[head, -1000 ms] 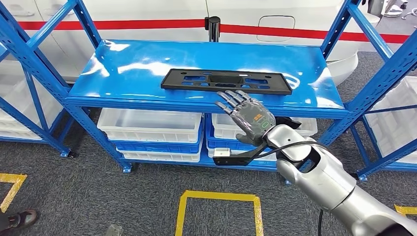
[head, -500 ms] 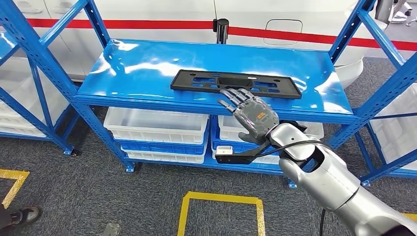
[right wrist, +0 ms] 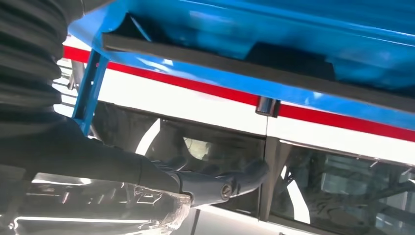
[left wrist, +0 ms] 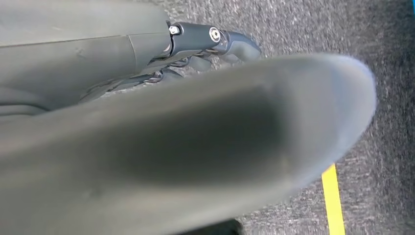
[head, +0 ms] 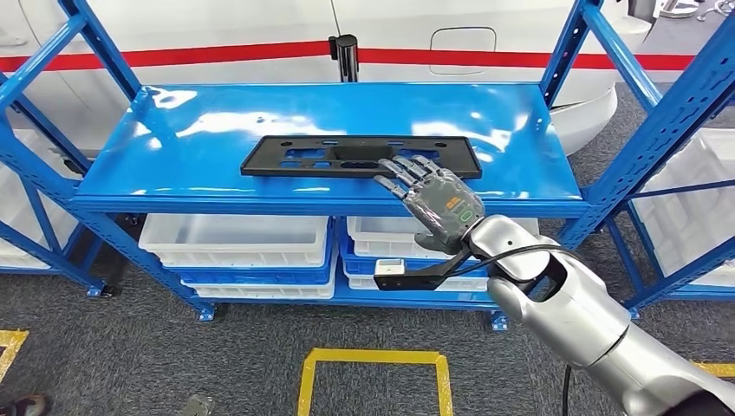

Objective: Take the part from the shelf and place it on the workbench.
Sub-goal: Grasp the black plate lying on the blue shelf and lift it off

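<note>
Grey rough carpet [head: 130, 347] covers the floor, with yellow tape lines [head: 373, 357] stuck on it. On the carpet stands a shiny blue metal shelf [head: 217, 130] with blue posts full of little holes. Behind it is a big white car with a red stripe [head: 217, 54] running across.

Under the shelf top sit white plastic bins [head: 234, 238], stacked up in two piles side by side on a blue lower board (I cannot tell what is inside them, they look like just white tubs).

On top of the shelf lies the flat black plastic part [head: 329, 158]. It is long and thin like a plate, with cut-out holes in it, and it rests flat near the front edge.

The robot's right hand [head: 433, 199] is grey and dark, on a smooth silver arm [head: 572, 321] with a black cable. Its fingers [head: 403, 169] are spread apart and stretched out, and the tips reach over the right end of the black part. They hold nothing. From the head view I cannot tell if the tips touch the part or just hang above it.

In the right wrist view the part's dark edge [right wrist: 254, 73] shows against the blue shelf, apart from the fingers.

The left hand [left wrist: 205, 44] hangs over the carpet. Its dark fingers look bent, but a big grey blurry thumb hides most, though the hand is open.
</note>
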Controlling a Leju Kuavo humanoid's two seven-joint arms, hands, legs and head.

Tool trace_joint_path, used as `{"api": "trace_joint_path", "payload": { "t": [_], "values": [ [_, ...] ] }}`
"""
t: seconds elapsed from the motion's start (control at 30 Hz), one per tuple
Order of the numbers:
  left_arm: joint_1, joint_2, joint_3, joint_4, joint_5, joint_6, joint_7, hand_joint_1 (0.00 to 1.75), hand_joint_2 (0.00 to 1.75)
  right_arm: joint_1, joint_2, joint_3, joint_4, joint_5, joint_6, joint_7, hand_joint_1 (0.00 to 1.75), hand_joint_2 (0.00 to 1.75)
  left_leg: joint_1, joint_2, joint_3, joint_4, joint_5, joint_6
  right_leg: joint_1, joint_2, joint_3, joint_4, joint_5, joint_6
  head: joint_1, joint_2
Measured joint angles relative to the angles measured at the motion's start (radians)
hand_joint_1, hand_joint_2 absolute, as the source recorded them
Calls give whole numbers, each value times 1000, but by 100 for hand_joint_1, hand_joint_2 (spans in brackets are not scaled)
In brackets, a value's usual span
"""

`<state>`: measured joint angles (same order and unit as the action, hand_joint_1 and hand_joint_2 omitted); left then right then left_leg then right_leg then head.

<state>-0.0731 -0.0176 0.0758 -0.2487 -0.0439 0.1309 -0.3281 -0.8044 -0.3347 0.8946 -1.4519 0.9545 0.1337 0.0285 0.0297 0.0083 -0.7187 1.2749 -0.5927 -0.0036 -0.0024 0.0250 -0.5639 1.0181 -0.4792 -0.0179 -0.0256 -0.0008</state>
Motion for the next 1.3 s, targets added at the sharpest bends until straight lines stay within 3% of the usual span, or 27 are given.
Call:
{"api": "trace_joint_path", "payload": {
  "t": [0.03,0.1,0.13,0.17,0.23,0.3,0.37,0.43,0.47,0.5,0.57,0.6,0.63,0.67,0.7,0.73,0.8,0.83,0.9,0.97,1.0,1.03,1.1,1.13,1.2,1.3],
  "values": [
    [1,0,0,0,0,1,0,0,0,0,1,1,0,0,0,0,0,175,-8,-1,2,-42,40,16,8,4,11,-1,-8,-3,0,0],
    [1,4,1,0,0,2,0,0,0,-2,2,1,0,0,0,0,0,175,-32,-10,32,-161,141,64,20,11,35,-5,-23,-8,6,0],
    [1,6,1,-1,0,3,0,0,0,-4,2,2,-1,0,0,1,0,175,-42,-16,49,-211,173,84,20,14,45,-9,-30,-8,12,0],
    [0,9,2,-2,0,4,-1,0,0,-5,2,3,-1,0,1,1,0,175,-51,-20,61,-240,187,97,16,17,51,-17,-33,-5,15,0],
    [0,12,2,-4,0,5,-1,0,0,-5,3,4,-2,-1,1,2,0,175,-61,-22,88,-283,189,109,11,19,64,-24,-23,13,12,0],
    [0,12,2,-5,0,4,-1,0,0,-8,3,5,-4,-3,6,3,0,175,-58,-17,126,-322,198,113,12,9,70,-13,-21,27,6,0],
    [-2,9,4,-5,0,1,0,0,0,-16,4,8,-4,-9,20,5,0,175,-47,-12,153,-339,197,107,10,-2,28,60,-47,25,8,0],
    [-3,6,7,-5,0,-1,1,0,0,-18,5,14,-3,-17,37,8,0,175,-37,-11,164,-340,183,94,0,-7,-56,185,-84,32,10,0],
    [-3,3,9,-5,0,-2,1,0,0,-16,6,19,-2,-19,42,9,0,175,-31,-11,171,-340,175,85,-8,-9,-93,226,-94,45,10,0],
    [-2,0,11,-5,1,-2,1,0,0,-14,6,24,-1,-21,45,9,0,175,-25,-11,179,-339,167,74,-17,-11,-111,231,-87,63,11,0],
    [0,-5,14,-5,1,-2,1,0,0,-13,6,33,1,-23,50,10,0,175,-9,-12,201,-336,147,51,-37,-18,-88,123,-14,113,11,0],
    [0,-6,16,-5,1,-1,2,0,0,-13,7,37,3,-23,52,11,0,175,-3,-12,212,-334,136,38,-44,-24,-67,56,25,132,12,0],
    [0,-5,18,-5,2,0,2,0,0,-14,7,40,4,-24,52,11,0,175,1,-12,219,-329,125,26,-46,-31,-50,2,45,134,16,0],
    [-1,-4,19,-5,2,1,2,0,0,-14,8,43,6,-25,53,11,0,175,1,-11,223,-326,116,16,-44,-36,-38,-26,54,124,18,0],
    [-1,-3,21,-5,2,1,2,0,0,-14,9,45,7,-25,54,12,0,175,1,-10,226,-323,109,8,-42,-39,-35,-28,49,103,17,0],
    [0,-3,22,-5,2,2,2,0,0,-14,9,47,8,-26,54,12,0,175,2,-8,230,-320,105,3,-40,-39,-30,-30,45,82,14,0],
    [0,-4,24,-5,2,2,2,0,0,-16,11,50,10,-26,54,12,0,175,6,-3,233,-302,97,-1,-41,-32,-16,-29,46,55,4,0],
    [0,-5,25,-5,2,2,2,0,0,-20,13,51,10,-28,54,12,0,175,8,-2,220,-271,84,-3,-40,-28,-10,-29,43,46,2,0],
    [-2,-5,26,-5,2,4,2,0,0,-25,17,55,11,-31,54,12,0,175,10,-3,150,-151,31,-9,-36,-25,-4,-30,37,34,0,0],
    [0,-5,27,-5,2,6,1,0,0,-22,20,63,13,-36,55,12,0,175,9,-5,63,-28,-15,-12,-29,-23,0,-29,33,30,-1,0],
    [1,-5,27,-5,1,6,1,0,0,-20,21,67,14,-38,56,12,0,175,9,-6,38,-10,-9,-10,-26,-22,3,-29,31,27,-1,0],
    [2,-5,27,-5,1,7,0,0,0,-19,22,72,16,-40,58,12,0,175,9,-6,32,-29,19,-6,-24,-20,6,-29,28,25,-1,0],
    [1,-5,27,-6,0,8,-2,0,0,-19,28,82,18,-44,59,11,0,175,5,-6,67,-156,115,9,-20,-18,15,-29,22,22,-1,0],
    [1,-4,27,-6,0,8,-3,0,0,-19,31,86,18,-45,61,10,0,175,0,-5,88,-218,146,18,-18,-16,19,-30,19,24,0,0],
    [0,-4,29,-6,0,8,-6,0,0,-20,35,95,20,-48,68,10,0,175,-10,-6,110,-278,164,30,-17,-14,20,-31,13,31,-1,0],
    [0,-5,32,-7,-1,8,-8,0,0,-23,38,109,22,-55,74,9,0,175,-16,-8,121,-291,171,38,-14,-15,21,-30,4,49,0,0]
  ]
}}
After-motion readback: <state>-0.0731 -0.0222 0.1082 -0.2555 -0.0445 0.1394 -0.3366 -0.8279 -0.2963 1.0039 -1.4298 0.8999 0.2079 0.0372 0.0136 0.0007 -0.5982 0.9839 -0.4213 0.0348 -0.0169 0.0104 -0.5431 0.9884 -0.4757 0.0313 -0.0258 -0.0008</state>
